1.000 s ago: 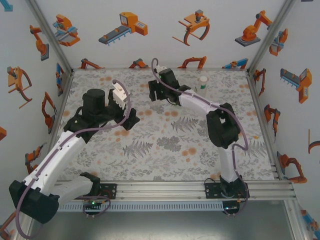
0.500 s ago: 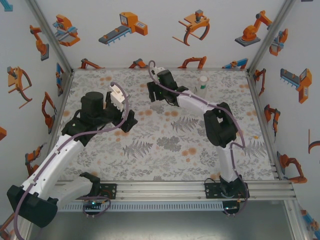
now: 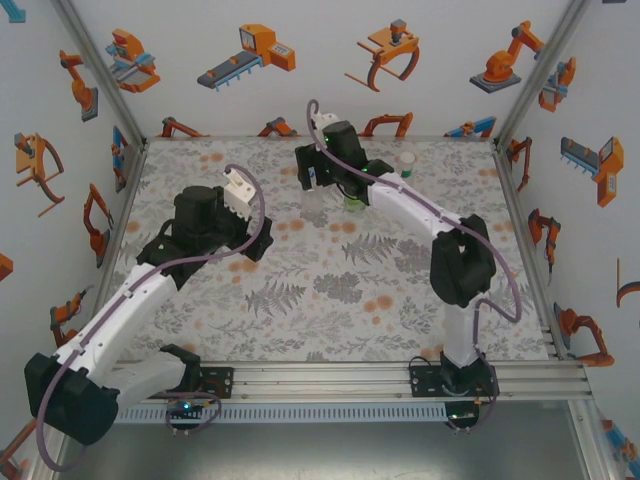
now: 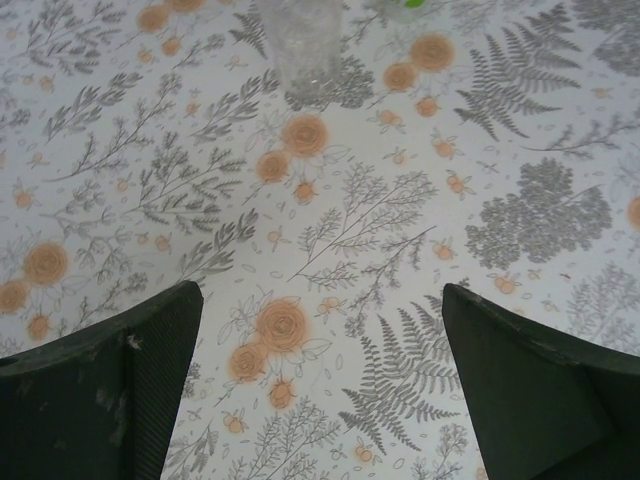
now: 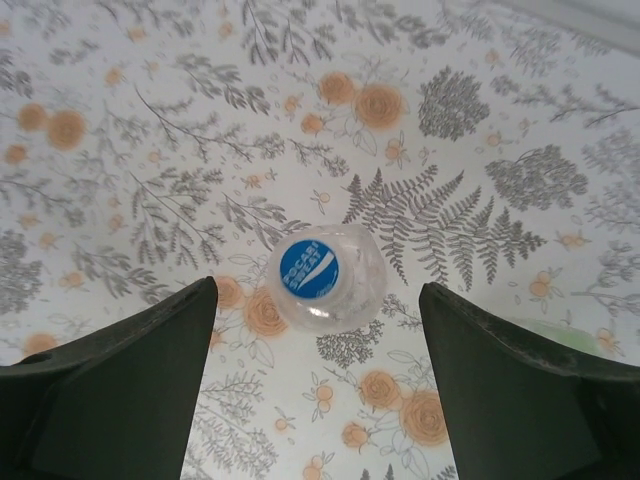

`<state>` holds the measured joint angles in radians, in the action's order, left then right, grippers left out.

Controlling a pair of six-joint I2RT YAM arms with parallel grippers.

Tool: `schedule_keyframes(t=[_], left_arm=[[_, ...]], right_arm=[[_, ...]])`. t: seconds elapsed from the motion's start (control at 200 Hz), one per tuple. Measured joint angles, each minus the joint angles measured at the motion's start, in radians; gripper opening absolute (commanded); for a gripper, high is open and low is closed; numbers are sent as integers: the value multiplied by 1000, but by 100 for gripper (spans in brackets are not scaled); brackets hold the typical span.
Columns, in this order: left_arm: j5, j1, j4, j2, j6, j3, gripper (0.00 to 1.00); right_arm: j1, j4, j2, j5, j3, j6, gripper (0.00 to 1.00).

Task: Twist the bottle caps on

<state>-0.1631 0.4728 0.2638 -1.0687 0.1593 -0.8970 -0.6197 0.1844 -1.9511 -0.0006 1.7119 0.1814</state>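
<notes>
Hovering over the far middle of the flowered table (image 3: 330, 300), the right gripper (image 5: 318, 288) is holding its jaws apart. One dark finger (image 5: 120, 390) is showing on each side of the slim clear bottle (image 5: 345, 300) below it. Patterned cloth is showing in the gap on both sides, so the jaws are not pressing on the bottle. The bottle is standing upright and is wearing a blue printed cap (image 5: 308, 268), seen from straight above in the right wrist view.

A pale green shape is peeking out from behind the finger on the right of that view. From the top camera it is reading as the green-tinted bottle (image 3: 354, 200), standing just beside the clear one. It is lying partly under the right arm (image 3: 400, 205), which is crossing over it. Farther right, near the back wall, the third bottle (image 3: 405, 170) is standing upright with a pale cap (image 3: 406, 155) on top, well apart from both grippers.

The left gripper (image 4: 320, 290) is hanging nearer and to the left, with its jaws spread wide and bare flowered cloth lying between them. Its wrist camera is catching the base of the clear bottle at the top edge, with open cloth stretching between the fingers and the bottle.
</notes>
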Motion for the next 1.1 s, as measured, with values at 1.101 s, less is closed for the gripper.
schedule_keyframes(t=[1.101], left_arm=[[431, -287, -679, -195, -80, 528, 97]], right_arm=[[529, -360, 684, 308, -1234, -102, 99]])
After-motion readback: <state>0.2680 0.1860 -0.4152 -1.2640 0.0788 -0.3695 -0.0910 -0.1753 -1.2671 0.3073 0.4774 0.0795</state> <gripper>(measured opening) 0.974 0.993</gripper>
